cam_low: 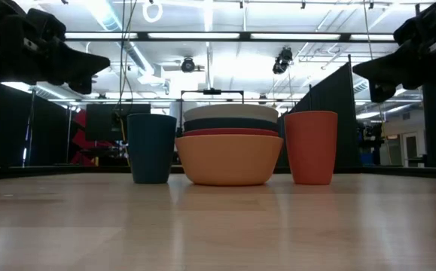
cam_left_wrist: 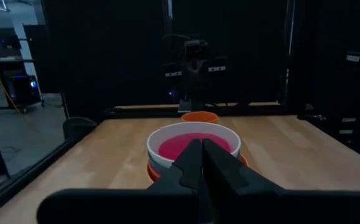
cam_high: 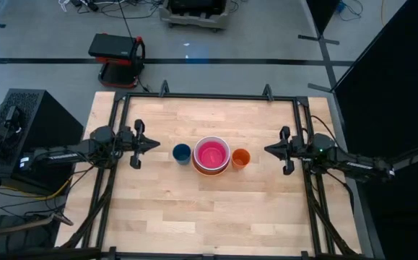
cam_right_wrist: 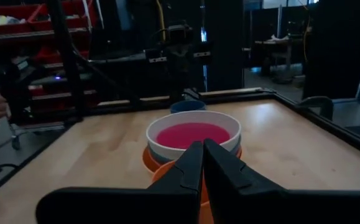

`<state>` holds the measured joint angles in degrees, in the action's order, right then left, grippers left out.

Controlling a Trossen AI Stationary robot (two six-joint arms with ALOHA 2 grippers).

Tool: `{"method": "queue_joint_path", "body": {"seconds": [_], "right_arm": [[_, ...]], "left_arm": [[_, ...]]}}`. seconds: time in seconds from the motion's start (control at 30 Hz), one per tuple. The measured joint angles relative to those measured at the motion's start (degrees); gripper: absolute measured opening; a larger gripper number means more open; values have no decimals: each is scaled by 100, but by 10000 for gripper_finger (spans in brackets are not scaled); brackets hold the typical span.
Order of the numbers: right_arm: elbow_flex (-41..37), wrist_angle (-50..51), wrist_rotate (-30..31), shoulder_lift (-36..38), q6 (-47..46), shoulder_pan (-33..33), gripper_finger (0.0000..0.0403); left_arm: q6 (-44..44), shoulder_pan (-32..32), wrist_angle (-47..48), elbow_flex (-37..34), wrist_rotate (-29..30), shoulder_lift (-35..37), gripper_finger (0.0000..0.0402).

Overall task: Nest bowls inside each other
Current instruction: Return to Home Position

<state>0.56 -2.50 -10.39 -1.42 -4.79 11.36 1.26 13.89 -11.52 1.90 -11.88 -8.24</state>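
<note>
Table point(cam_high: 194, 217), nested bowls point(cam_high: 211, 154) midway between left end effector point(cam_high: 154, 145), right end effector point(cam_high: 268, 149)

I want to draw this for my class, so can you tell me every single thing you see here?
bowls: five, nested in one stack mid-table; yellow-orange lowest, then red-orange, dark teal, white, with the pink bowl innermost
blue cup: one, dark blue, beside the stack on the left arm's side
orange cup: one, orange, beside the stack on the right arm's side
table: one, pale wood, black frame
machine: one, red and black, on the floor beyond the table
box: one, black, off the table's left edge
left pincer: dark, shut, pointing at the blue cup
right pincer: dark, shut, pointing at the orange cup
</note>
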Motion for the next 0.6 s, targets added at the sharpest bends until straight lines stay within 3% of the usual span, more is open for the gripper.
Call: {"method": "queue_joint_path", "body": {"seconds": [0.6], "right_arm": [[-6, 34, 120, -255, 220, -1, 0]], "left_arm": [[-195, 0, -192, -139, -62, -1, 5]]}}
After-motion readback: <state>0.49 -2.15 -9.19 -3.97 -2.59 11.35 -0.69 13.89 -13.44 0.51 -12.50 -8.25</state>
